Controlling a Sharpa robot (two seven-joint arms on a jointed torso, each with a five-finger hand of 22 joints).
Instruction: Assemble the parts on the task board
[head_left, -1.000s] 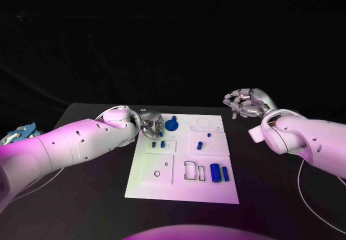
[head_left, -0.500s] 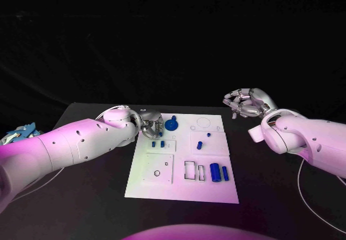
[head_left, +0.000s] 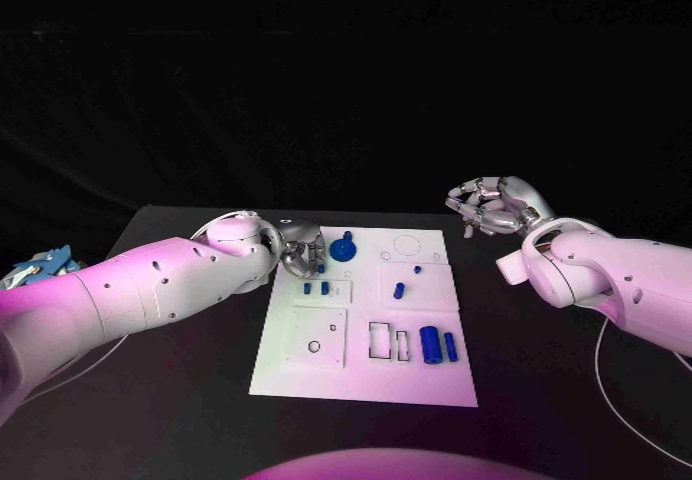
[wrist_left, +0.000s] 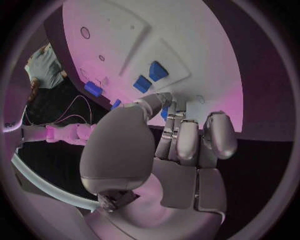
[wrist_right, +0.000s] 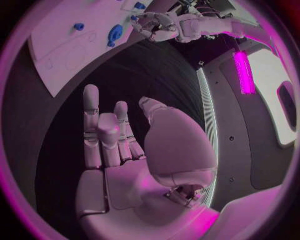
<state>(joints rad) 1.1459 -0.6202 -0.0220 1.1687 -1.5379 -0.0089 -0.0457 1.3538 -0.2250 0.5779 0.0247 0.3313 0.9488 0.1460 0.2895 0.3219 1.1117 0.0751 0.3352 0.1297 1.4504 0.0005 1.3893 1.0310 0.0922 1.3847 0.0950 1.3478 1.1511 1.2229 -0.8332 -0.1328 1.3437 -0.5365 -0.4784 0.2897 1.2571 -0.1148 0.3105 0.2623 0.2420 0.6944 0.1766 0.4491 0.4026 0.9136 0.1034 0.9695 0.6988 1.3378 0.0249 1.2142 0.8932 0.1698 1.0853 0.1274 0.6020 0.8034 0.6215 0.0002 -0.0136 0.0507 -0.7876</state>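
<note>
The task board (head_left: 365, 318) lay in the middle of the black surface (head_left: 173, 400) in the head view, just as it had a second before, its blue parts (head_left: 433, 345) unmoved, the left robot hand (head_left: 302, 250) still at the board's far left corner beside the round blue part (head_left: 343, 247) and the right robot hand (head_left: 490, 205) still raised off to the side, fingers curled on nothing. From the left wrist, that robot hand's fingers (wrist_left: 187, 142) hung close over the board's edge near small blue parts (wrist_left: 150, 77), though I couldn't tell whether they pinched anything. From the right wrist, the empty robot hand (wrist_right: 125, 150) stood well apart from the board (wrist_right: 69, 40), so assembly looked stalled.

No visible change; left hand (head_left: 300, 250), right hand (head_left: 488, 207), parts unmoved
</note>
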